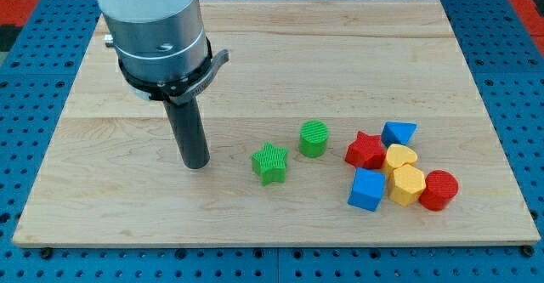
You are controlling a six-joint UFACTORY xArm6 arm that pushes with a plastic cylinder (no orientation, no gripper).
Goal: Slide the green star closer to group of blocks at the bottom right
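Note:
The green star (pixel 270 162) lies on the wooden board (pixel 272 53) near the middle of the view's bottom half. My tip (pixel 197 164) rests on the board to the star's left, about a block's width and a half away, not touching it. A green cylinder (pixel 313 138) stands just up and right of the star. The group at the bottom right holds a red star (pixel 365 150), a blue triangular block (pixel 399 133), a yellow heart-like block (pixel 401 157), a yellow hexagonal block (pixel 407 183), a blue cube (pixel 367 189) and a red cylinder (pixel 439 189).
The board sits on a blue perforated table (pixel 510 79). The arm's grey body (pixel 157 28) rises at the view's top left above the rod.

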